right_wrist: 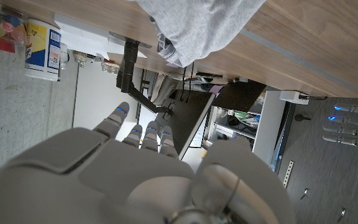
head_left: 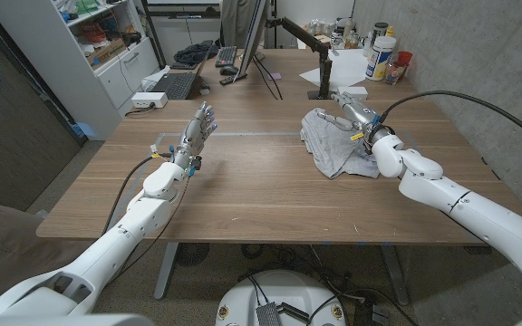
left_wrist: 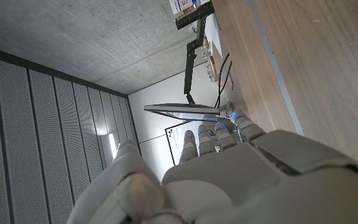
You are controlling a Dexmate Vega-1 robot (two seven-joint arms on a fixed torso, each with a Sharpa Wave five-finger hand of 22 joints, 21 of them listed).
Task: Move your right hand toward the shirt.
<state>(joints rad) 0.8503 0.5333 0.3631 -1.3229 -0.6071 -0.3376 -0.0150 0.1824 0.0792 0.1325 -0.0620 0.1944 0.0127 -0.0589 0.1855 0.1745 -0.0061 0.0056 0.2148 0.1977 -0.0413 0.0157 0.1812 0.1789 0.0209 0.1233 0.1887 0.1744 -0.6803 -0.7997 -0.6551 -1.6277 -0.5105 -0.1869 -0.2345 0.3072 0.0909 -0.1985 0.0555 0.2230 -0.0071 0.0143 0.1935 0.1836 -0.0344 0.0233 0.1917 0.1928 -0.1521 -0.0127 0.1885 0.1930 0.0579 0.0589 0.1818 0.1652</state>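
Note:
A crumpled grey shirt point(head_left: 332, 147) lies on the wooden table point(head_left: 243, 190), right of the middle. My right hand point(head_left: 345, 115) hovers at the shirt's far right edge with its fingers stretched out and nothing in them; whether it touches the cloth I cannot tell. In the right wrist view the right hand point(right_wrist: 145, 171) points past the shirt point(right_wrist: 197, 28), its fingers point(right_wrist: 120, 115) straight. My left hand point(head_left: 199, 129) is raised over the table's left middle, fingers apart and empty, and in the left wrist view the left hand point(left_wrist: 229, 165) holds nothing.
At the back stand a monitor point(head_left: 259, 36), a black monitor arm point(head_left: 314, 56), a keyboard point(head_left: 227, 56) and a laptop point(head_left: 174, 84). A white canister point(head_left: 381, 54) and jars sit at the far right corner. A white box point(head_left: 148, 100) lies far left. A concrete wall runs along the right.

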